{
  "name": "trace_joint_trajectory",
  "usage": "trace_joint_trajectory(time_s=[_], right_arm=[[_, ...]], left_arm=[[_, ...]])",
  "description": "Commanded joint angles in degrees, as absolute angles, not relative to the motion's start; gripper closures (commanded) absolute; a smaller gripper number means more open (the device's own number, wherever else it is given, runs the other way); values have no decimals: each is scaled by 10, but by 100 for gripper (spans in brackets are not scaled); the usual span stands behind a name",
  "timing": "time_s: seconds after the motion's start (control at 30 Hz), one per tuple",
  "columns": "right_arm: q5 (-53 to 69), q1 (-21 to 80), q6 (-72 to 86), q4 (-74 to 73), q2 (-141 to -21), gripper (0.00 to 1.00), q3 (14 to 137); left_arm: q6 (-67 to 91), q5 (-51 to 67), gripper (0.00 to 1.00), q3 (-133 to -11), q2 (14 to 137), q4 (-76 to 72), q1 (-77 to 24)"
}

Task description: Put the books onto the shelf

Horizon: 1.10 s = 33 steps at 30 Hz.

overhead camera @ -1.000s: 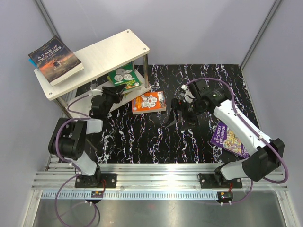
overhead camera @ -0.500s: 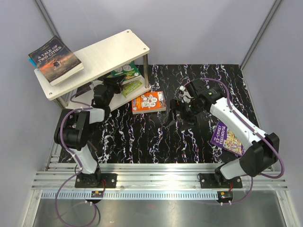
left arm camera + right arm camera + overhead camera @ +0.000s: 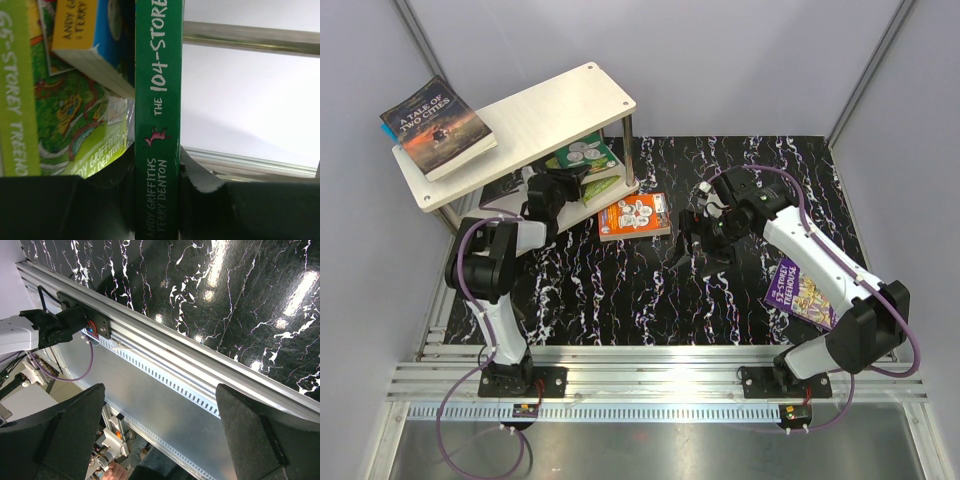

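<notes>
Two fingers of my left gripper (image 3: 157, 165) pinch the green book (image 3: 156, 95) by its spine, long axis running straight ahead between them, at the shelf's (image 3: 540, 110) lower tier beside the books (image 3: 75, 115) lying there; my right gripper (image 3: 700, 242) hangs wide open, empty.

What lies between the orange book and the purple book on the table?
The right gripper, open, above the bare table; the top view shows it.
</notes>
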<state>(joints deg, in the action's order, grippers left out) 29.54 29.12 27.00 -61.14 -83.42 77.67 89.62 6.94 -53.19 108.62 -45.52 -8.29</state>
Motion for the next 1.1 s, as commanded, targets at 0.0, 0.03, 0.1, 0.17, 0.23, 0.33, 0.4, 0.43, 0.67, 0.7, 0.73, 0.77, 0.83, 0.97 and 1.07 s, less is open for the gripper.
trace_joint_trajectory(time_s=[0.0, 0.03, 0.1, 0.17, 0.23, 0.33, 0.4, 0.43, 0.67, 0.7, 0.73, 0.77, 0.83, 0.97, 1.07], right_arm=[[298, 294, 269, -603, -825, 0, 789], [297, 294, 269, -603, -824, 0, 789], [298, 294, 269, -602, -824, 0, 789], [298, 294, 270, -602, -823, 0, 789], [298, 294, 270, -602, -821, 0, 789], [297, 294, 271, -601, -817, 0, 788], [298, 294, 271, -602, -816, 0, 788], [298, 294, 272, -600, -816, 0, 788], [302, 293, 274, -598, -809, 0, 783], [302, 292, 274, -598, -809, 0, 781], [303, 293, 275, -598, -809, 0, 781], [304, 292, 275, -598, -808, 0, 780], [304, 293, 275, -599, -807, 0, 780], [304, 293, 274, -598, -804, 0, 779], [304, 293, 273, -599, -803, 0, 779]], left_arm=[[905, 83, 99, -576, 1078, -462, -91], [910, 93, 97, -584, 1083, -450, -91], [918, 104, 88, -590, 1087, -425, -91], [920, 112, 74, -592, 1087, -396, -91], [920, 123, 68, -593, 1085, -377, -93], [924, 147, 66, -599, 1092, -361, -92], [925, 155, 64, -602, 1095, -353, -94], [925, 163, 63, -602, 1094, -349, -96], [921, 175, 58, -578, 1075, -327, -100], [923, 178, 55, -576, 1074, -329, -100], [923, 183, 53, -570, 1072, -331, -99], [923, 186, 51, -569, 1071, -333, -99], [921, 193, 42, -568, 1070, -333, -100], [907, 204, 36, -579, 1062, -316, -99], [892, 215, 31, -593, 1059, -283, -97]])
